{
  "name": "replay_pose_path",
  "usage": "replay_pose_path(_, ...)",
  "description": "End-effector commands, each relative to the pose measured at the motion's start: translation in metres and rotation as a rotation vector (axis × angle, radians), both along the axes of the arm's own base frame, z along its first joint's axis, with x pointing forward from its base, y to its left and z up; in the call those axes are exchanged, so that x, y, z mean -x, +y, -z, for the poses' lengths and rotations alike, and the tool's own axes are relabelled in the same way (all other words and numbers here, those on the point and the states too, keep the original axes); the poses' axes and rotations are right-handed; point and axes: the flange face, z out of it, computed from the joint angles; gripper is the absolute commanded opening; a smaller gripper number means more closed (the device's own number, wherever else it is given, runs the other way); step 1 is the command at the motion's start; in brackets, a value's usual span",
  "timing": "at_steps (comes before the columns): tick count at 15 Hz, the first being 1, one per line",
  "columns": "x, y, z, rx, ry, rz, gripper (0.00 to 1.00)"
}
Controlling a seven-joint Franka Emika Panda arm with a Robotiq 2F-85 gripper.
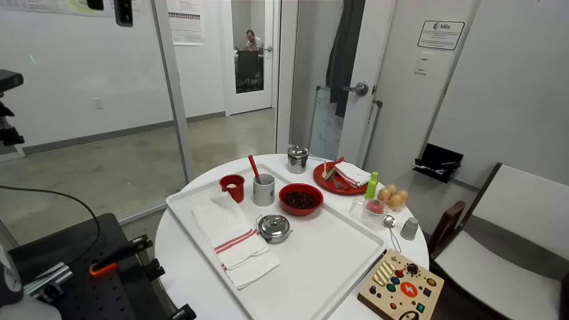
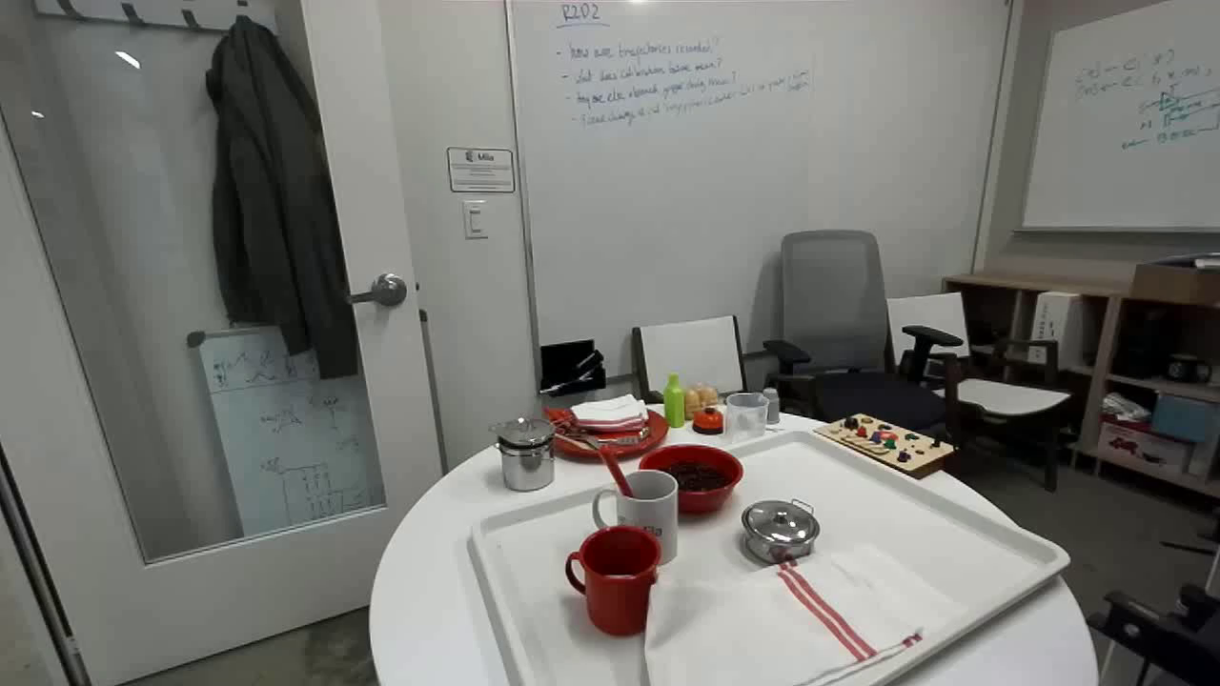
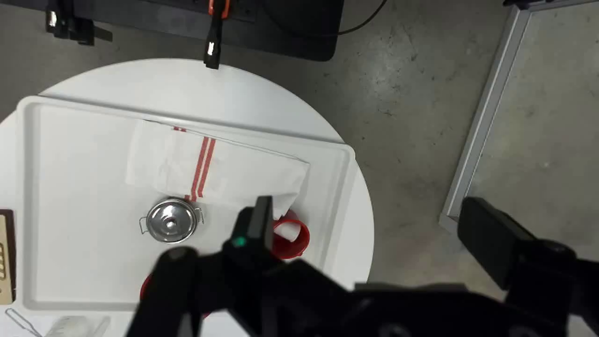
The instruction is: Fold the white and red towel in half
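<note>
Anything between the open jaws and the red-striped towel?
Nothing visible: the wrist view shows nothing lying on the towel. The red mug does stand by one corner and the lidded metal pot by a long edge, so a low approach from that side might be tight.

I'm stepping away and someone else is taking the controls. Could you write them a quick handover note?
End effector: open, jaws wide apart with nothing between them, clear of the towel.
White and red towel: on the white tray, beside the red mug and the lidded metal pot.
Done: the towel lies folded over on itself, its upper layer stopping short of the lower at the striped end.
Left: probably little; perhaps even up that end.
</note>
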Motion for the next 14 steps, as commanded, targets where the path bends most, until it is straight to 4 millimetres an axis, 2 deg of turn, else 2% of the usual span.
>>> replay_pose_path(1,0.0,0.0,-0.001,0.0,0.001,0.0,1.0)
replay_pose_path(5,-0.048,0.016,0.041,0.112,0.014,0.154,1.0)
replay_pose_path(7,-0.071,0.03,0.07,0.142,0.017,0.208,1.0)
replay_pose_path(9,-0.089,0.047,0.106,0.196,0.041,0.223,1.0)
replay_pose_path(13,-0.107,0.078,0.18,0.259,0.198,0.161,1.0)
replay_pose_path(14,-0.11,0.081,0.192,0.268,0.243,0.147,1.0)
